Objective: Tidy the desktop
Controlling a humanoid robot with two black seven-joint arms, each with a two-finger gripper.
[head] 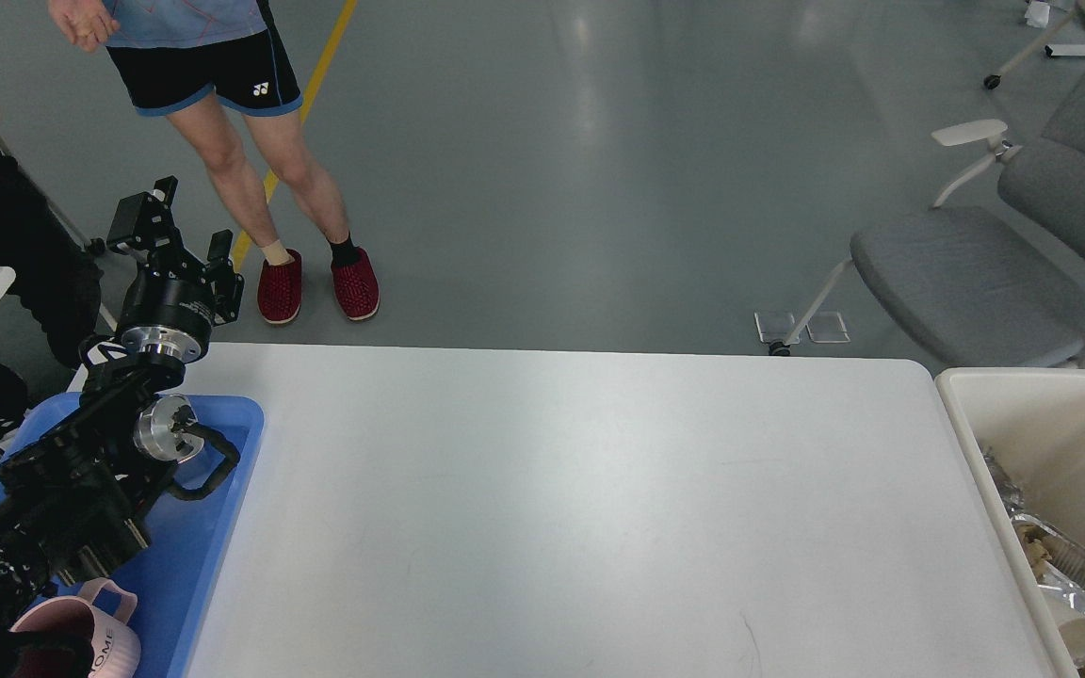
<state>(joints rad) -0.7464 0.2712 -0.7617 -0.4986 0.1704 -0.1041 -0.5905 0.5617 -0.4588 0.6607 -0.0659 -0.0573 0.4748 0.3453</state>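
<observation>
The desktop (580, 508) is a wide white tabletop with rounded corners, bare across its middle. My left arm comes in from the lower left over the blue tray (208, 556). My left gripper (183, 231) is raised past the table's far left corner, its two black fingers spread apart with nothing between them. My right gripper is out of view.
A pink cup (81, 636) stands in the blue tray near my arm. A cream bin (1023, 414) at the right edge holds a crumpled foil tray (1070, 565). A person (251, 141) stands beyond the far left corner. A grey chair (976, 282) is at the back right.
</observation>
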